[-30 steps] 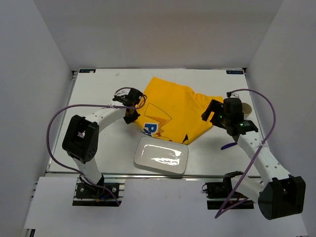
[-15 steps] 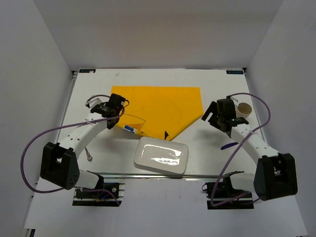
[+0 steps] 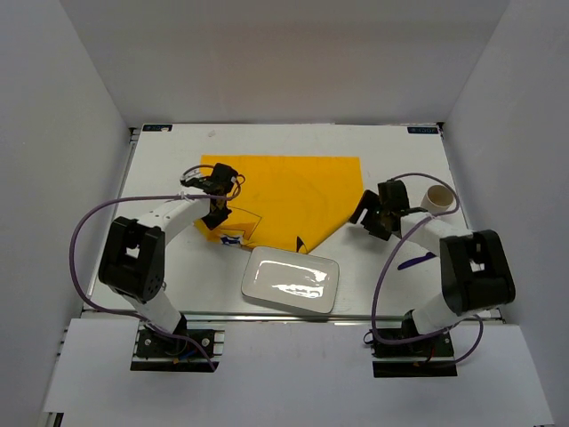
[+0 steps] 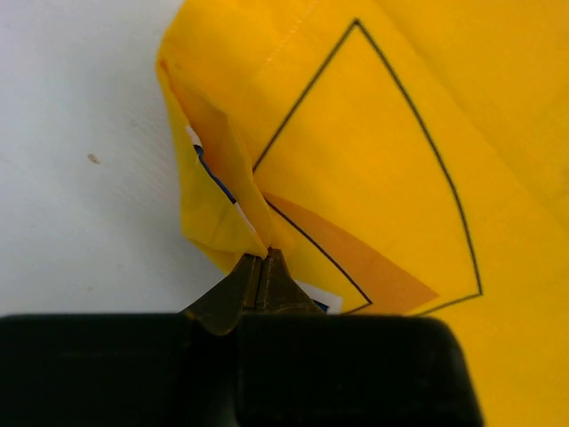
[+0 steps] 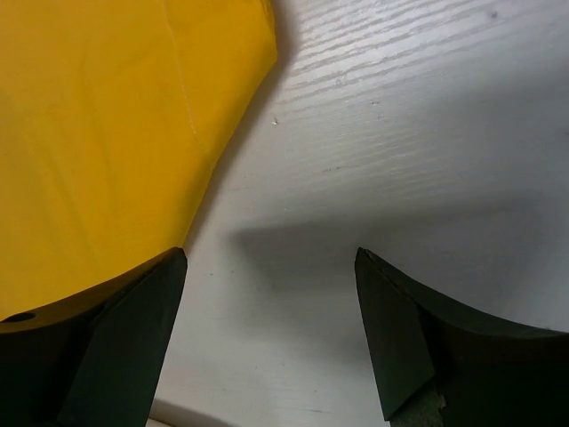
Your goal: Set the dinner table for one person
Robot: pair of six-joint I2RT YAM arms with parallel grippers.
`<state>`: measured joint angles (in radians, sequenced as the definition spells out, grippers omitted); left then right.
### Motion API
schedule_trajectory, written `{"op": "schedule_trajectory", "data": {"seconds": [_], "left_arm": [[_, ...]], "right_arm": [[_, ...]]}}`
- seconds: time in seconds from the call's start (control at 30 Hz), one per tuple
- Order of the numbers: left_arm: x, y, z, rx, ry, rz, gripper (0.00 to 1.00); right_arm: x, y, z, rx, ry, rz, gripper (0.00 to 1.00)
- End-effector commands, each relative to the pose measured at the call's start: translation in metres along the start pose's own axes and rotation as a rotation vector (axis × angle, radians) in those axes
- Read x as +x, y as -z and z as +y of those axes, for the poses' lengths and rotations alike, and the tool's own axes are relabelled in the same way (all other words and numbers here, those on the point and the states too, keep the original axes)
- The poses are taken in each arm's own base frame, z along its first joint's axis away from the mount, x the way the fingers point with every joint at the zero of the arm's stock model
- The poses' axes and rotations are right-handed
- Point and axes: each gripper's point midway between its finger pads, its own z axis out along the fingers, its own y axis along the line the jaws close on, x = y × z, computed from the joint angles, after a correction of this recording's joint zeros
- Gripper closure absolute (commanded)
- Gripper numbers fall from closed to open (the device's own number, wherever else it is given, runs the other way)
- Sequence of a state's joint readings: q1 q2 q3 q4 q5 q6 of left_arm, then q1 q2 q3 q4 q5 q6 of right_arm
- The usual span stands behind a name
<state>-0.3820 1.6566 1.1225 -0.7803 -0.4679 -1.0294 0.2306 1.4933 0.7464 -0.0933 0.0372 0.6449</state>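
On dinner table (image 3: 284, 140), left gripper (image 4: 264, 263) pinching yellow mat (image 4: 400, 133) (folded edge), right gripper (image 5: 271, 260) spread

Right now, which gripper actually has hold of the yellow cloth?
The left gripper: its jaws are shut on a bunched fold of the yellow cloth. The right gripper stands open over bare table beside the cloth.

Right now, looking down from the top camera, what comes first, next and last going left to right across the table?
The left fingers → yellow cloth → right fingers → cup.
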Motion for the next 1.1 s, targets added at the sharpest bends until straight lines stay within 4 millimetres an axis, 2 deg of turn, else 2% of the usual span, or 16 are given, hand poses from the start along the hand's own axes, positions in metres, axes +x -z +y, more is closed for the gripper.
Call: {"op": "schedule_trajectory", "data": {"seconds": [0.0,0.03,0.2,0.23,0.3,0.33,0.47,0.57,0.73,0.83,0.87,0.9,0.93,0.97,1.03,1.07], "left_arm": [[-0.014,0.016,-0.029,0.127,-0.004,-0.001,1.0],[-0.015,0.018,-0.032,0.146,-0.01,-0.003,1.0],[-0.013,0.025,-0.051,0.262,-0.078,0.019,1.0],[-0.011,0.029,-0.056,0.292,-0.09,0.033,1.0],[-0.012,0.032,-0.063,0.331,-0.108,0.038,1.0],[-0.01,0.035,-0.067,0.354,-0.124,0.051,1.0],[-0.012,0.058,-0.091,0.491,-0.174,0.06,1.0],[-0.026,0.086,-0.105,0.6,-0.184,-0.003,1.0],[-0.039,0.118,-0.11,0.738,-0.145,-0.082,1.0],[-0.047,0.124,-0.116,0.747,-0.116,-0.093,1.0],[-0.056,0.12,-0.117,0.71,-0.09,-0.09,1.0],[-0.063,0.116,-0.118,0.67,-0.037,-0.1,1.0],[-0.068,0.11,-0.118,0.639,-0.016,-0.096,1.0],[-0.074,0.111,-0.121,0.615,0.0,-0.096,1.0],[-0.073,0.09,-0.122,0.519,0.043,-0.074,1.0],[-0.07,0.085,-0.119,0.485,0.042,-0.052,1.0]], "right_arm": [[-0.001,-0.019,0.019,-0.077,-0.014,0.032,0.18],[-0.01,-0.024,0.028,-0.103,-0.033,0.011,0.18],[0.003,-0.049,0.028,-0.1,-0.104,0.063,0.34],[0.003,-0.05,0.028,-0.102,-0.12,0.057,0.52],[0.003,-0.05,0.029,-0.117,-0.146,0.041,0.75],[0.002,-0.05,0.03,-0.123,-0.15,0.037,1.0],[-0.008,-0.032,0.036,-0.124,-0.154,-0.009,1.0],[-0.027,0.004,0.044,-0.149,-0.157,-0.087,1.0],[-0.069,0.075,0.085,-0.301,-0.133,-0.21,1.0],[-0.082,0.074,0.107,-0.338,-0.105,-0.147,1.0],[-0.102,0.063,0.126,-0.347,-0.097,-0.126,1.0],[-0.108,0.053,0.137,-0.357,-0.094,-0.087,1.0],[-0.139,0.063,0.167,-0.418,-0.083,-0.109,1.0],[-0.128,0.022,0.171,-0.413,-0.092,0.006,0.96],[-0.133,0.002,0.186,-0.41,-0.12,0.116,0.9],[-0.158,-0.012,0.212,-0.447,-0.099,0.111,0.81]]}}
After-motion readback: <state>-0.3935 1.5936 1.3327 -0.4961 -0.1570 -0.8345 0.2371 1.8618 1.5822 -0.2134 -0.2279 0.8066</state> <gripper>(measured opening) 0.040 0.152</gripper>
